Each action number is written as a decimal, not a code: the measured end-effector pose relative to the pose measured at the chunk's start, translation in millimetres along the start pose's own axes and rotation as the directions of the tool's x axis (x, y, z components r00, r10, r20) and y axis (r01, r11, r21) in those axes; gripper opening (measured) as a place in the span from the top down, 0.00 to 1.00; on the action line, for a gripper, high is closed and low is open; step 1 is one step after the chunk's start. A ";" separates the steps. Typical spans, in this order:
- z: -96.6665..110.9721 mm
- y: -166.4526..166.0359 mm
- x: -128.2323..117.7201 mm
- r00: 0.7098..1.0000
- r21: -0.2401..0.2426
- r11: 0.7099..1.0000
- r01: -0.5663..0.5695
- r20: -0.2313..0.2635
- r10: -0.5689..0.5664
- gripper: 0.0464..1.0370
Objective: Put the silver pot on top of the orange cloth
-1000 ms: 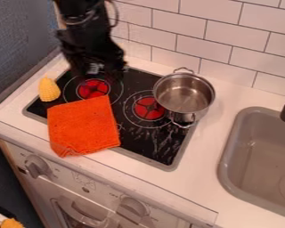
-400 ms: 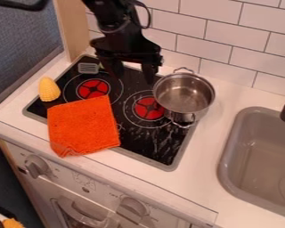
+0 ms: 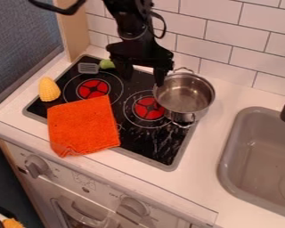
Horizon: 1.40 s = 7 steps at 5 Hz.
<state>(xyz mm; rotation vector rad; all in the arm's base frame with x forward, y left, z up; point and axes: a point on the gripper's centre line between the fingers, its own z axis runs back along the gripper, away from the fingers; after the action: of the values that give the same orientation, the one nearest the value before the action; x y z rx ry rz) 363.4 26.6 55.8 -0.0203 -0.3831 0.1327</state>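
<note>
Pincer: My pincer (image 3: 144, 79) hangs spread and empty above the cooktop (image 3: 133, 138), beside the pot.
Silver pot: The silver pot (image 3: 185, 95) stands upright at the cooktop's edge; my nearer finger could clip its rim if I lower off-line, shoving or tipping it.
Orange cloth: A low carry could bunch the orange cloth (image 3: 83, 125); a release off its middle could leave the pot tilted.
Corn: An overshoot might knock the corn (image 3: 48, 89).
Obscured: My base is out of frame, dark fingertips blur into black glass, and whether one touches the rim, I cannot tell.
</note>
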 end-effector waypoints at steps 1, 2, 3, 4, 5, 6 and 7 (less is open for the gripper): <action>-21.0 -6.4 0.3 0.999 -0.014 1.000 -0.004 -0.031 0.003 0.04; -31.3 -16.1 0.2 0.999 -0.023 1.000 0.012 -0.043 -0.013 0.04; -38.1 -25.6 -3.2 0.995 -0.023 0.998 0.062 -0.073 -0.064 0.09; -38.1 -28.5 -4.2 0.993 -0.025 0.995 0.094 -0.075 -0.096 0.39; -38.0 -27.7 -5.3 0.990 -0.022 0.994 0.110 -0.083 -0.112 0.68; -39.2 -28.9 -9.0 0.989 -0.032 0.993 0.114 -0.090 -0.116 0.90; -35.0 -29.9 -11.3 0.990 -0.043 0.994 0.103 -0.094 -0.106 0.96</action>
<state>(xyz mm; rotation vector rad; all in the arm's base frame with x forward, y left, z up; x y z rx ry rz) 369.9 -4.3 20.4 -0.0435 -0.2893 0.0208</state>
